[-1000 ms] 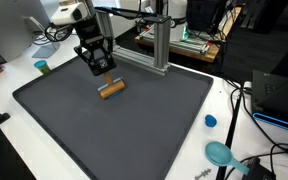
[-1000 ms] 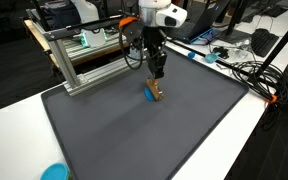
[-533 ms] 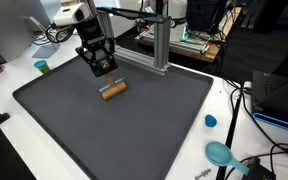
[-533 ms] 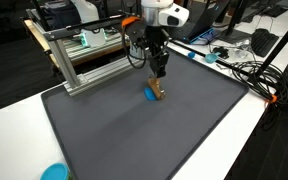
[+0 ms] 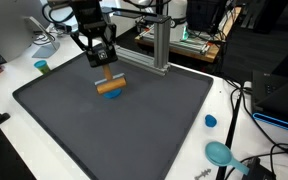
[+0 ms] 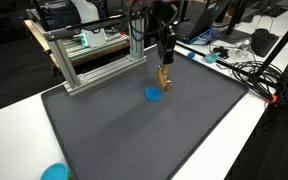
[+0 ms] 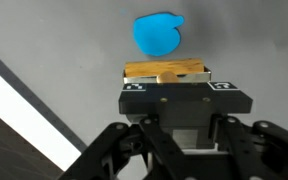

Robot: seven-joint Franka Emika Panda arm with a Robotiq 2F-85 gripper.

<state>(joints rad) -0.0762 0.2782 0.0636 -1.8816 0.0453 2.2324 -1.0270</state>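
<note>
The wooden roller [image 7: 166, 70] sits clamped between the fingers of the gripper [image 7: 166, 80], its long side lying across the jaws in the wrist view. In both exterior views the roller [image 5: 110, 84] [image 6: 163, 78] hangs directly under the gripper [image 6: 164, 66], off the dark grey mat [image 5: 134, 130]. A blue disc [image 6: 153, 94] lies on the mat just beside and below the roller; the wrist view shows it [image 7: 157, 33] a little past the roller, apart from it. An aluminium frame [image 6: 94, 60] stands along the mat's far edge.
</note>
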